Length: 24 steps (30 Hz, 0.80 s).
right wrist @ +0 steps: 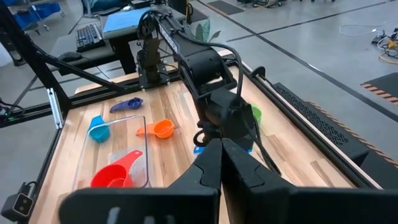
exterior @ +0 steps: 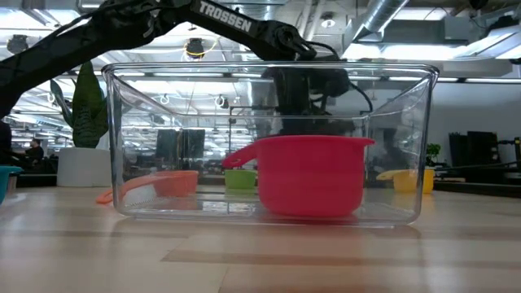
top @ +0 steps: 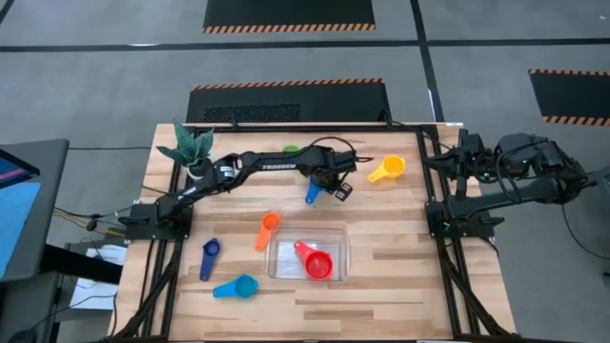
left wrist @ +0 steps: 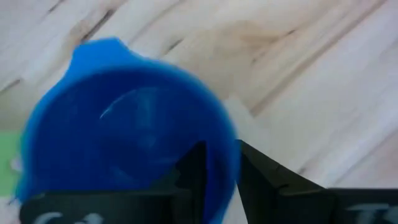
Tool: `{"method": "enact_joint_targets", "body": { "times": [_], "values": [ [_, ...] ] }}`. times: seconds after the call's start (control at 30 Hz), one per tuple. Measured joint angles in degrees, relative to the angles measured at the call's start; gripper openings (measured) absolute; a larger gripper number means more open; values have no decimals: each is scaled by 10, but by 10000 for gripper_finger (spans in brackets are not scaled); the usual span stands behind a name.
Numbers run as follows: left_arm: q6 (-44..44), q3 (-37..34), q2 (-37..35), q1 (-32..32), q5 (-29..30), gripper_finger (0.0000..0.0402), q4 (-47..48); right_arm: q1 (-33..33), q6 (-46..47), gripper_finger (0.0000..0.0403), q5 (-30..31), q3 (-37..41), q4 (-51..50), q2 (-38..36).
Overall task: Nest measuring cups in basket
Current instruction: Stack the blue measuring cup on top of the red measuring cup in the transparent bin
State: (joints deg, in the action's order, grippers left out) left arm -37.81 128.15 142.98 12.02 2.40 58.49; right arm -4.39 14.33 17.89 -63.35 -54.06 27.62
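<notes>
The left gripper is stretched out over the middle of the table, toward twelve o'clock from the basket. Its fingers are part open astride the rim of the blue cup, one finger inside the bowl and one outside, as the left wrist view shows.

The basket sits near the table's centre, toward six o'clock. The red cup lies in it, handle pointing to about ten o'clock.

The orange cup lies on the wood just outside the basket at its ten o'clock corner. The navy cup is at nine o'clock from the basket, and the light blue cup at about eight o'clock. The yellow cup lies toward one o'clock, and the green cup is at the far edge near twelve o'clock.

The right gripper waits at the table's three o'clock side, its fingers pressed together on nothing.

A potted plant stands at the ten o'clock corner.
</notes>
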Motion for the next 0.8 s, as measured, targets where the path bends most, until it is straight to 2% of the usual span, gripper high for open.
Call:
{"method": "enact_joint_targets", "body": {
  "times": [0.13, 0.23, 0.33, 0.43, 0.5, 0.6, 0.8],
  "values": [
    [26, 0, 7, -3, -34, 60, 1, 0, 1, 26, 0, 0, -1, 0],
    [52, 1, 10, -6, -42, 21, 0, 0, 2, 26, 0, 0, -2, 0],
    [58, 4, 8, -8, -64, 8, -21, 0, 2, 26, 0, 0, -2, 0],
    [95, 39, 11, -11, -103, 2, -22, 0, 2, 26, 0, 0, -2, 0],
    [135, 68, 9, -18, -129, 1, -31, 0, 2, 26, 1, 0, -2, 0],
    [216, 48, -39, -35, -184, 1, -75, 0, 2, 26, 1, 0, -2, 0],
    [408, 53, -118, -106, -157, 0, 11, 0, 8, 26, 1, 0, -3, 0]
  ]
}}
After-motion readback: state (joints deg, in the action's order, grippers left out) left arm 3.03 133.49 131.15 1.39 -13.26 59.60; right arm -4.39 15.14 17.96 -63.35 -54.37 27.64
